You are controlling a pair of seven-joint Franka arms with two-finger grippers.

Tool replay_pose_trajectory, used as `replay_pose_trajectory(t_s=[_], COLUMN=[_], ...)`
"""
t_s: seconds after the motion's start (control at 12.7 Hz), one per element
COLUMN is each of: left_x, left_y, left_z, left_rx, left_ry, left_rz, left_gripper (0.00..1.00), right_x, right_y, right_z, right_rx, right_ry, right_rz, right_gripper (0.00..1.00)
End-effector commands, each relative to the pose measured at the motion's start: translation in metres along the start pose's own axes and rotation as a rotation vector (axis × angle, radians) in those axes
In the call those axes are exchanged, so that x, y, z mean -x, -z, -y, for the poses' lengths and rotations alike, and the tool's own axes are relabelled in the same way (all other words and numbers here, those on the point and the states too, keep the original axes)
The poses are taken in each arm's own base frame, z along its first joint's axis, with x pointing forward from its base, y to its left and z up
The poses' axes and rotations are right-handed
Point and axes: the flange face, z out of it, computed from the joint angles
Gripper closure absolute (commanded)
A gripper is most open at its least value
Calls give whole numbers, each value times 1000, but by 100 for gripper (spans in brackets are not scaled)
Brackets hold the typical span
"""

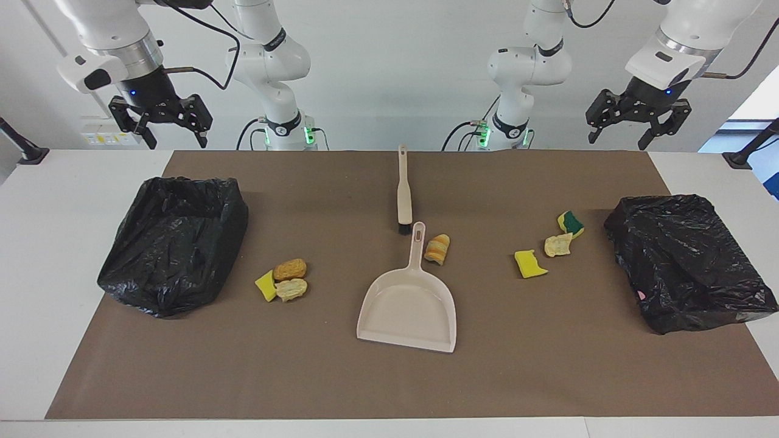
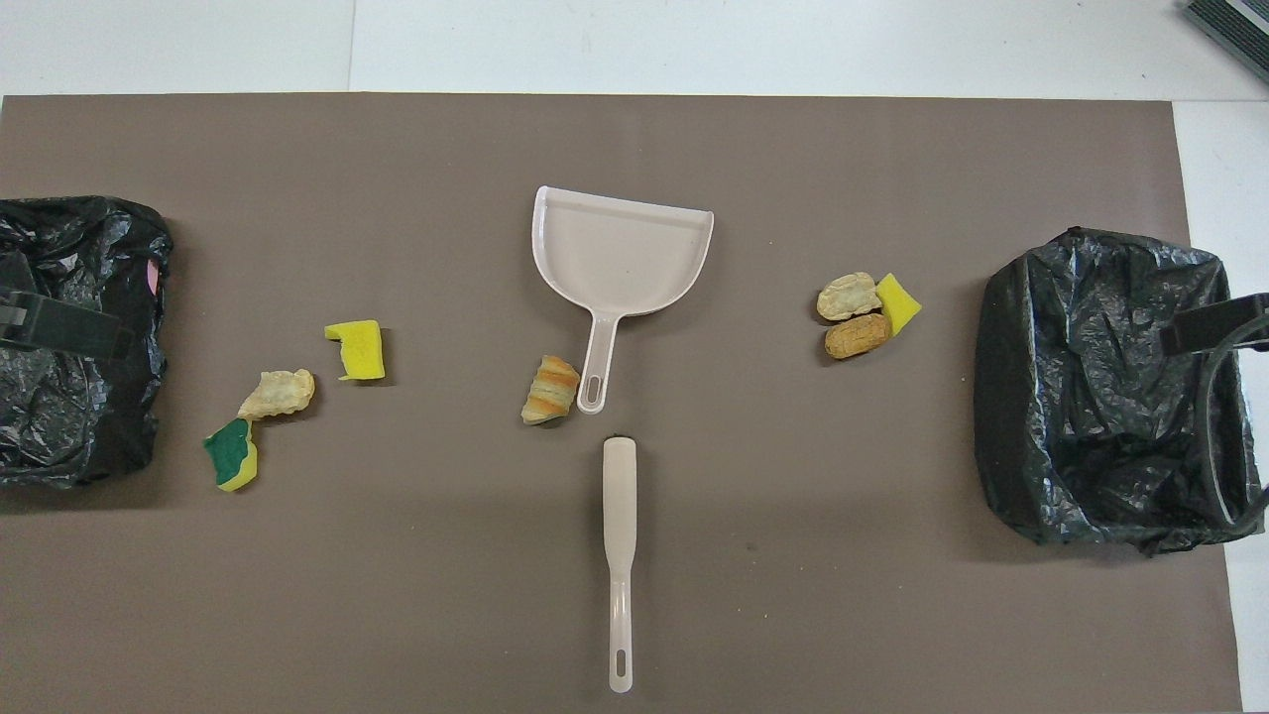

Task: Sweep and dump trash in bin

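The trash lies in three places on the brown mat. A striped bread lump (image 1: 437, 249) (image 2: 550, 390) sits beside the handle of the beige dustpan (image 1: 409, 307) (image 2: 620, 248). Toward the right arm's end, a yellow sponge (image 1: 265, 286), a brown lump (image 1: 289, 269) and a pale lump (image 1: 291, 289) touch each other. Toward the left arm's end lie a yellow sponge (image 1: 530, 264), a pale lump (image 1: 558, 244) and a green-topped sponge (image 1: 571, 223). A beige brush (image 1: 403, 194) (image 2: 619, 555) lies nearer to the robots than the dustpan. My right gripper (image 1: 175, 141) and left gripper (image 1: 616, 141) hang open and empty, high over the bins.
One bin lined with a black bag (image 1: 173, 243) (image 2: 1110, 387) stands at the right arm's end, another (image 1: 688, 261) (image 2: 79, 337) at the left arm's end. The brown mat (image 1: 389, 377) covers most of the white table.
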Motion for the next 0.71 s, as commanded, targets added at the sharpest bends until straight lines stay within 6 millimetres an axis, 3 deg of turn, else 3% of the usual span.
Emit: replay_pose_trajectory(t_s=[0.0, 0.63], left_x=[6, 7], left_y=[1, 0], left_z=[0, 0], left_rx=[-9, -7], left_ry=[9, 12], left_rz=[-3, 6], left_gripper=[0, 0], right_x=[6, 17], right_y=[-1, -5], right_z=[-1, 1], right_rx=[-17, -23], right_ry=[-22, -26], right_rz=[-8, 28], right_gripper=[0, 0])
